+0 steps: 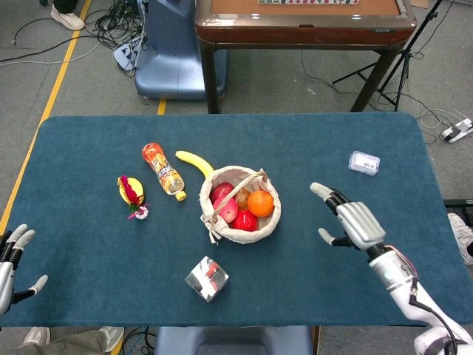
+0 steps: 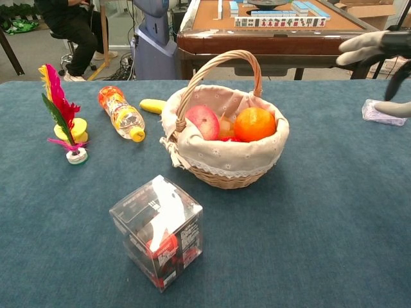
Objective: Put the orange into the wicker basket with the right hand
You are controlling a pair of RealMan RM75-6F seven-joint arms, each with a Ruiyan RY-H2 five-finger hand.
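Observation:
The orange (image 1: 260,203) (image 2: 255,124) lies inside the wicker basket (image 1: 214,225) (image 2: 218,167), at its right side beside red fruit. My right hand (image 1: 351,222) (image 2: 379,54) hovers well to the right of the basket with fingers spread and nothing in it. My left hand (image 1: 11,259) is held open above the table's near left corner; the chest view does not show it.
A yellow banana (image 1: 194,163) and an orange drink bottle (image 1: 162,170) lie left of the basket, with a feathered shuttlecock toy (image 1: 131,196) further left. A clear plastic cube box (image 1: 206,278) sits near the front edge. A small clear packet (image 1: 363,162) lies at the far right.

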